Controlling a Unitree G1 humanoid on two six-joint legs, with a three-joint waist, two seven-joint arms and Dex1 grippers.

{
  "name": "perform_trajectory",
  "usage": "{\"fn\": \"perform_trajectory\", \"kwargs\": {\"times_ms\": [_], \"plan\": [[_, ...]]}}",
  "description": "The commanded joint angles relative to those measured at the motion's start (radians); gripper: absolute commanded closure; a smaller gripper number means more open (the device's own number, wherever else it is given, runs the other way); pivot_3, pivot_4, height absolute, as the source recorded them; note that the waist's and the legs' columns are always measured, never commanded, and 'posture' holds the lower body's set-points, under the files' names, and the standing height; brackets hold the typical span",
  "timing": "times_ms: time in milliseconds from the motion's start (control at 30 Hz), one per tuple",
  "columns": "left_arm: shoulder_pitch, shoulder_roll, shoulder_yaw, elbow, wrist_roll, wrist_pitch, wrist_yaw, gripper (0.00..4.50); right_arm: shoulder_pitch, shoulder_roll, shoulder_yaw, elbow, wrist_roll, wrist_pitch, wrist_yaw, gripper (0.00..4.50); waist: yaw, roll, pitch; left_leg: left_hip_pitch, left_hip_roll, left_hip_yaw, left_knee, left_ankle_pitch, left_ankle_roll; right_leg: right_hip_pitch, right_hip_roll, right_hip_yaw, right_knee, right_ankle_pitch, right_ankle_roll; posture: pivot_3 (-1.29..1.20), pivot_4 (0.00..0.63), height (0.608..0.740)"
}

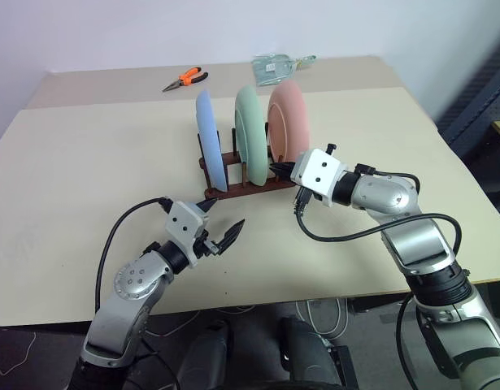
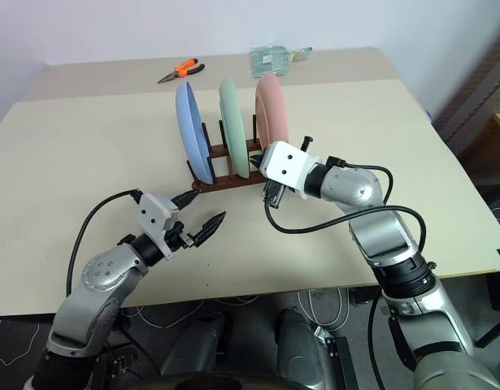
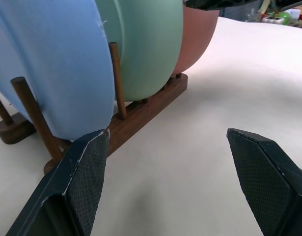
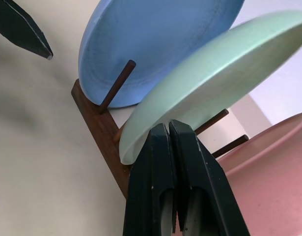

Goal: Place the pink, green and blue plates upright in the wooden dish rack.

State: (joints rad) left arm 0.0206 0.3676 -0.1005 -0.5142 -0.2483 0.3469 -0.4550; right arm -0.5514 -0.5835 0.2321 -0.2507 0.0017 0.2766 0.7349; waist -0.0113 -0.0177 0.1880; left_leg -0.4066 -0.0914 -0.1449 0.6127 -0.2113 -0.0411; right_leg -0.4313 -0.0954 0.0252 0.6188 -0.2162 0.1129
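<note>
Rack: wooden dish rack (image 1: 248, 180) near the middle of the table (image 1: 87, 162), dark brown, thin pegs upright, all three plates standing in it on edge.
Blue plate (image 1: 209, 138): leftmost slot, upright, leaning slightly against a peg.
Green plate (image 1: 251, 134): middle slot, upright, between blue and pink.
Pink plate (image 1: 289, 120): rightmost slot, upright, partly behind the right wrist.
Left gripper (image 1: 222, 227): fingers spread wide, holding nothing, hovering above the table just near of the rack's left end, pointing toward the blue plate.
Right gripper (image 4: 169, 135): fingers pressed together, gripping nothing, tips close by the lower rim of the green plate at the rack's right side; whether touching cannot be told.
Orange pliers (image 1: 185, 79): far side of the table, well apart from the rack.
Clear packet (image 1: 276, 67): far edge, right of the pliers.
</note>
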Motion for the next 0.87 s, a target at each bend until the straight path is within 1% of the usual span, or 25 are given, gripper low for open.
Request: {"fn": "perform_trajectory", "kwargs": {"times_ms": [33, 167, 200, 300, 367, 500, 567, 667, 867], "plan": [[0.007, 0.006, 0.013, -0.045, -0.004, -0.001, 0.001, 0.57, -0.013, 0.003, -0.015, -0.024, -0.006, -0.020, 0.002, 4.46, -0.001, 0.000, 0.000, 0.000, 0.000, 0.000, 0.000, 0.000, 0.000, 0.000, 0.000, 0.000, 0.000, 0.000, 0.000, 0.00, 0.150, 0.740], [0.029, 0.028, 0.039, -0.033, 0.004, -0.005, 0.001, 0.57, 0.051, -0.043, -0.028, -0.037, -0.001, -0.015, 0.035, 4.46, 0.001, 0.000, 0.000, 0.000, 0.000, 0.000, 0.000, 0.000, 0.000, 0.000, 0.000, 0.000, 0.000, 0.000, 0.000, 0.00, 0.150, 0.740], [0.037, 0.037, 0.060, -0.022, 0.007, -0.007, 0.006, 0.57, 0.085, -0.062, -0.046, -0.042, 0.023, -0.005, 0.059, 4.46, 0.001, 0.000, 0.000, 0.000, 0.000, 0.000, 0.000, 0.000, 0.000, 0.000, 0.000, 0.000, 0.000, 0.000, 0.000, 0.00, 0.150, 0.740], [0.110, 0.096, 0.212, 0.055, 0.004, -0.044, 0.005, 0.57, 0.207, -0.075, -0.169, -0.001, 0.137, 0.005, 0.086, 4.46, 0.003, 0.000, 0.000, 0.000, 0.000, 0.000, 0.000, -0.001, 0.001, 0.001, 0.000, 0.000, -0.002, 0.000, 0.000, 0.00, 0.150, 0.740], [0.148, 0.122, 0.266, 0.087, 0.005, -0.068, -0.005, 0.57, 0.237, -0.070, -0.221, 0.049, 0.178, -0.014, 0.092, 4.46, -0.004, 0.000, 0.000, 0.001, 0.001, 0.001, 0.000, -0.001, 0.001, 0.001, 0.000, 0.000, -0.002, -0.001, -0.002, 0.00, 0.150, 0.740], [0.190, 0.152, 0.329, 0.140, 0.007, -0.108, -0.027, 0.57, 0.225, -0.048, -0.282, 0.185, 0.204, -0.050, 0.075, 4.46, -0.001, 0.001, 0.000, 0.003, 0.002, 0.003, 0.001, -0.001, 0.001, 0.003, -0.001, 0.000, -0.002, 0.000, -0.002, 0.00, 0.150, 0.740], [0.192, 0.154, 0.332, 0.147, 0.012, -0.115, -0.028, 0.57, 0.217, -0.053, -0.282, 0.237, 0.187, -0.086, 0.073, 4.46, -0.001, 0.001, 0.000, 0.004, 0.002, 0.004, 0.001, -0.001, 0.002, 0.004, -0.001, 0.000, -0.002, 0.000, -0.002, 0.00, 0.150, 0.740], [0.190, 0.144, 0.339, 0.141, -0.004, -0.110, -0.031, 0.57, 0.211, -0.038, -0.291, 0.275, 0.208, -0.098, 0.074, 4.46, 0.000, 0.001, 0.000, 0.004, 0.002, 0.004, 0.000, -0.001, 0.002, 0.004, -0.001, 0.000, -0.003, 0.000, -0.002, 0.00, 0.150, 0.740], [0.198, 0.133, 0.336, 0.160, 0.000, -0.138, -0.035, 0.57, 0.183, -0.015, -0.269, 0.348, 0.166, -0.156, 0.035, 4.46, -0.002, 0.001, 0.000, 0.004, 0.002, 0.004, 0.000, -0.002, 0.002, 0.004, -0.001, 0.000, -0.003, 0.000, -0.002, 0.00, 0.150, 0.740]]}}
